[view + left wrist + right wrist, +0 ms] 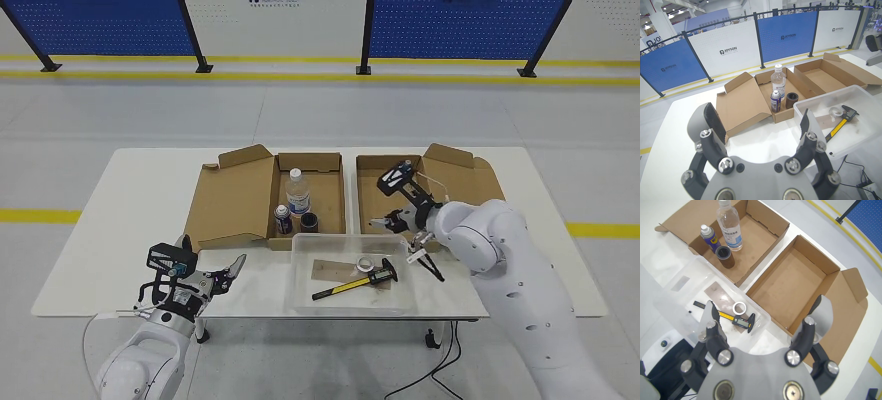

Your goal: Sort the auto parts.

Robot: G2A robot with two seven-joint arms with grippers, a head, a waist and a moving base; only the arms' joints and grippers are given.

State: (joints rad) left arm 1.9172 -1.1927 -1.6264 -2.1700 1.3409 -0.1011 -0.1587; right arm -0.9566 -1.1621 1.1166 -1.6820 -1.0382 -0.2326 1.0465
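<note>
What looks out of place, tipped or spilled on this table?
Nothing stands out. The bottle, spray can and dark cylinder stand upright in one cardboard box; the caliper and metal ring lie flat in the clear bin.

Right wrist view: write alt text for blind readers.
The open right gripper hangs by a clear plastic bin holding a silver metal ring and yellow digital caliper. A brown cardboard box holds a clear bottle, blue spray can and dark cylinder.
</note>
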